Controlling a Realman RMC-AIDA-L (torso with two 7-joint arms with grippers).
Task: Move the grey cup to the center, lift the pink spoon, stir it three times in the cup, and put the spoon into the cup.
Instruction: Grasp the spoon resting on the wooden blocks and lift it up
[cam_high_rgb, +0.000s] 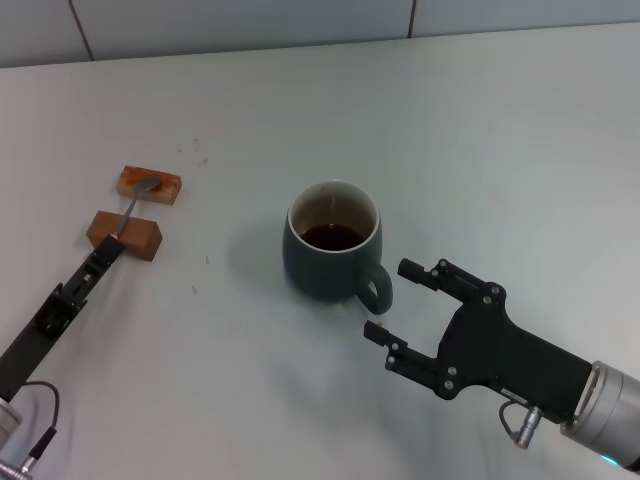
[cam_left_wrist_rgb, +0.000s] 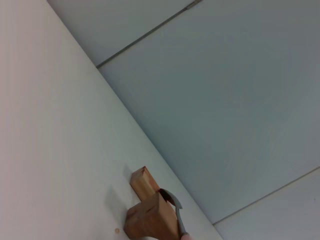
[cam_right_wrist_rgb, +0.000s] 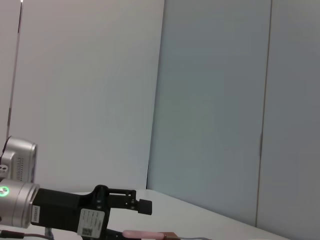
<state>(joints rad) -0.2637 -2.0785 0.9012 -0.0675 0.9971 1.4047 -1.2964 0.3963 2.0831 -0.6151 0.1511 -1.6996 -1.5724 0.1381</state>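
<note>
Claws first: right gripper (cam_high_rgb: 395, 298) released, jaws spread just beside cup (cam_high_rgb: 333, 253) handle, cup at table (cam_high_rgb: 480, 130) centre w/ dark liquid. Left gripper (cam_high_rgb: 108, 250) at 9 o'clock, over spoon (cam_high_rgb: 138, 198) handle lying on two blocks (cam_high_rgb: 150, 183); its jaws are open. Step, I'd say: spoon pickup. Next: clench, lift clear.

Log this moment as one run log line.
grey cup: centre, upright | pink spoon: across blocks | left gripper: at spoon handle | right gripper: open beside cup handle
</note>
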